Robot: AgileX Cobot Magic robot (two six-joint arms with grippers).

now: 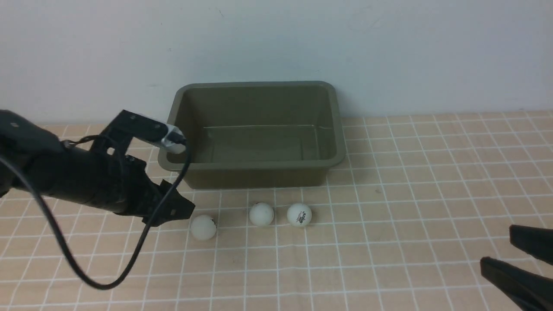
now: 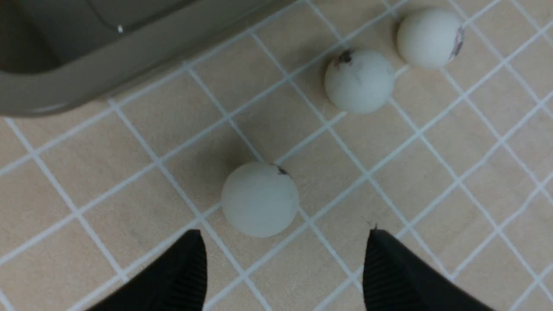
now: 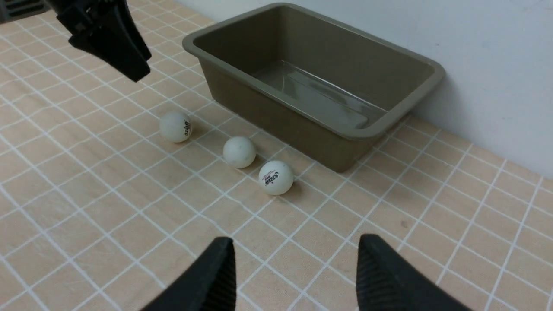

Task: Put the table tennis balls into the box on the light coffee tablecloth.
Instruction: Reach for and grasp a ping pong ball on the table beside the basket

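Zero of three balls are in. Front view: the box (image 1: 259,165) sits empty at the back of the checked cloth (image 1: 410,172), close to the wall. All three balls lie on the cloth in a loose row just in front of it: left ball (image 1: 203,227), middle ball (image 1: 261,214), lettered ball (image 1: 299,214). My left pincer (image 1: 180,210) is still in the air, nearing the left ball, not touching as far as I can tell. My right pincer (image 1: 497,247) sits well apart at the right edge. Left wrist view: left jaws are spread with nothing between them, and the left ball is just ahead of the gap. The other two balls are further off, with a box corner nearby. Right wrist view: right jaws are spread too and empty, with all three balls and the bare box floor in plain sight. My read: this is the first pick, closing in but not yet closed on the left ball. Grip, lift and drop into the box come next, then two more rounds, so the whole task is left.
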